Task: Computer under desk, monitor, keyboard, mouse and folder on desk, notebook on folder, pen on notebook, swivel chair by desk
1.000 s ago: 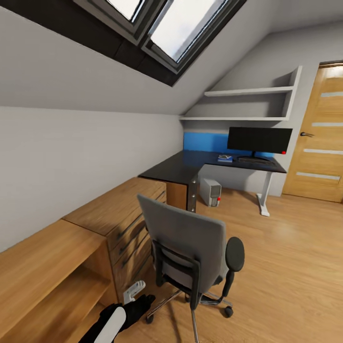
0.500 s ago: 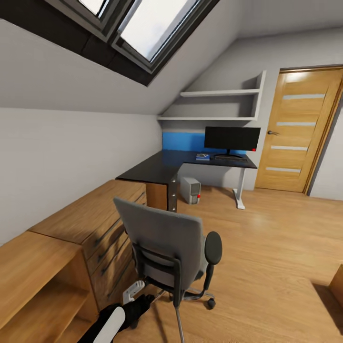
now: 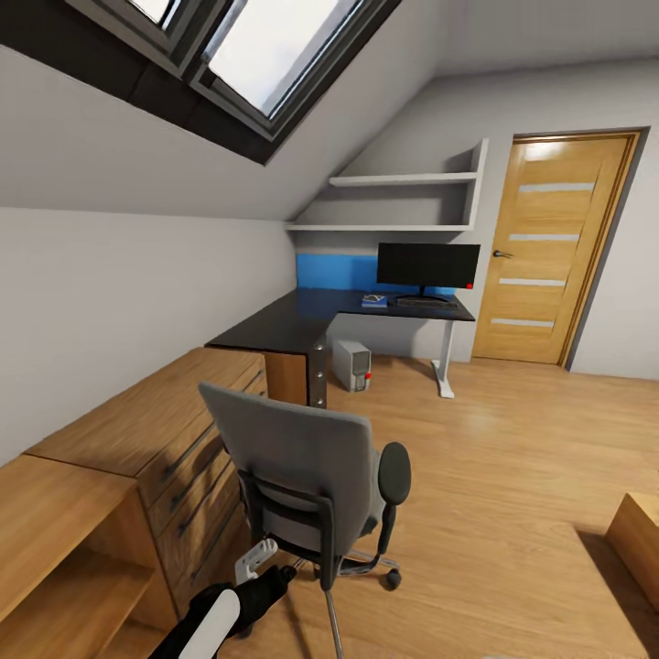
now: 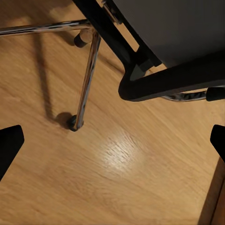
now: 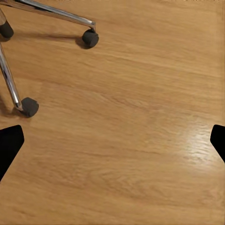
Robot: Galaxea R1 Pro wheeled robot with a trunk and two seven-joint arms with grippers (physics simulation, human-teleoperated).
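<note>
Swivel chair (image 3: 311, 476) stands in the foreground, right of the drawer unit (image 3: 174, 430). Desk (image 3: 302, 322) lies behind it in the corner. Monitor (image 3: 427, 264) sits on the desk; computer (image 3: 352, 365) beneath. Door (image 3: 549, 247) stands right of the desk.

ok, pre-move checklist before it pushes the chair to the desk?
1. Swivel chair beside the desk: not ok, it stands well short of it.
2. Monitor on desk: ok.
3. Computer under desk: ok.
4. Left gripper empty: ok, open over bare floor by the chair base.
5. Right gripper empty: ok, open.
6. Folder, notebook, pen stacked: cannot tell, too small.
</note>
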